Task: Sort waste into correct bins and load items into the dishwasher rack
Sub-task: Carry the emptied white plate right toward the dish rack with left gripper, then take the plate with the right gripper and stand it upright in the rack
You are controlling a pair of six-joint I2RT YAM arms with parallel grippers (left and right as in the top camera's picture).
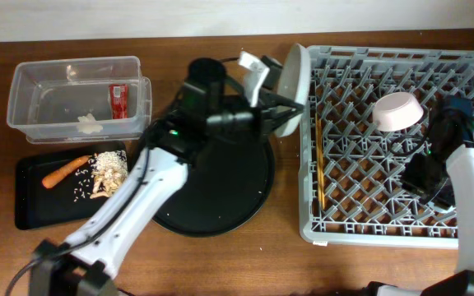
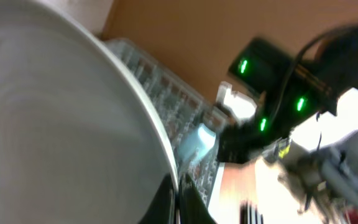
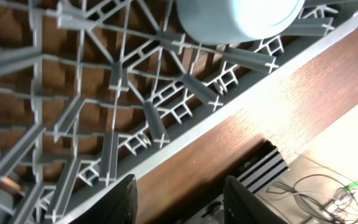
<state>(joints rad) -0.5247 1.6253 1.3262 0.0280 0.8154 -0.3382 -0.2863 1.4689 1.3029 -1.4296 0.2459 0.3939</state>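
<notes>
**Overhead: left pincer clamped on plate at rack's left rim; right pincer open over rack, near cup**

- Left pincer reaches across the round black tray to the plate. The plate is held upright in the air near the left wall of the rack, tilted slightly.
- The left wrist view is blurred. The plate face fills the left half, and its rim runs down between the two dark fingers at the bottom edge. I read that as jaws closed on the plate rim.
- Right pincer has its fingers well apart with nothing between them. It hangs over the rack's lattice base by the outer wall, with bare table just beyond.
- Cup sits in the rack ahead of the right pincer, at the top of the right wrist frame. It is near the fingers but not touching or between them.
- Bowl is in the rack's upper-right area, tilted on the pegs.
- Chopsticks lie in the rack along its left wall, below the plate.
- Clear tub is top left and holds the wrapper and tissue.
- Black tray is just below the tub and holds the carrot and the rice and scraps.
</notes>
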